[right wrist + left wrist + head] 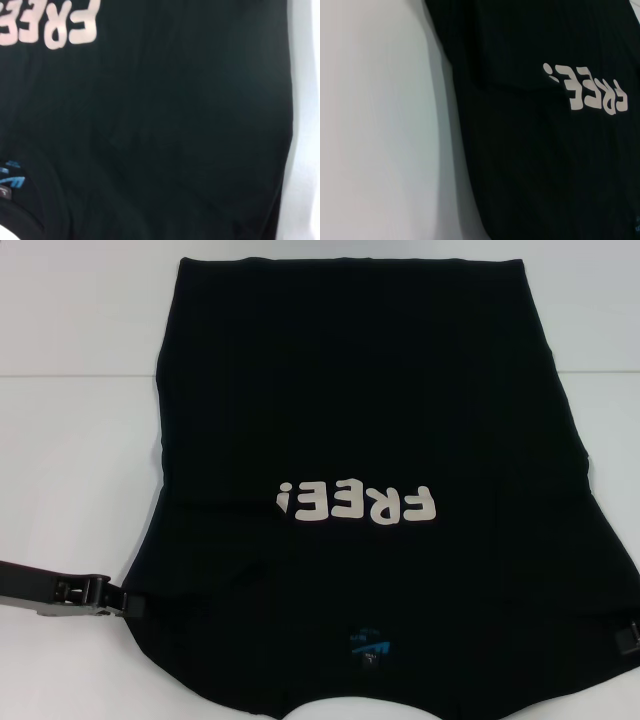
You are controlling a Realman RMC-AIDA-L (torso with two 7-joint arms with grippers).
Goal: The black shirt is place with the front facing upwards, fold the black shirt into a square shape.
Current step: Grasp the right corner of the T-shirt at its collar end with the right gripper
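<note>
Shirt (pixel 360 420) flat on white bench (pixel 70 390), front up, filling the middle of the head view. Long axis from 12 to 6 o'clock: hem at 12, collar at 6, nearest the robot. Cream "FREE!" lettering (pixel 357 504) below centre, upside down from the head camera. Blue neck label (pixel 372 647) just inside the collar, at 6 o'clock from the lettering. Sleeves spread toward 4 and 8 o'clock, wider than the body.

Left claw (pixel 126 606) at 8 o'clock, low on the bench, tips touching the left sleeve edge; gap between fingers lost against the black cloth, so width: cannot tell. Right claw (pixel 628 636) at 4 o'clock, only a small dark piece peeking in at the frame edge by the right sleeve; open or closed: cannot tell.

Left wrist view: shirt (pixel 535 150) side edge against bare bench (pixel 375 125), lettering (pixel 585 87) off to one side; a sliver of blue label at the right edge, no fingers. Right wrist view: cloth (pixel 175 130) up close with soft creases, part of the lettering (pixel 55 25), label (pixel 12 175) at the collar curve, thin strip of bench (pixel 305 125); creases not seen from the head.
</note>
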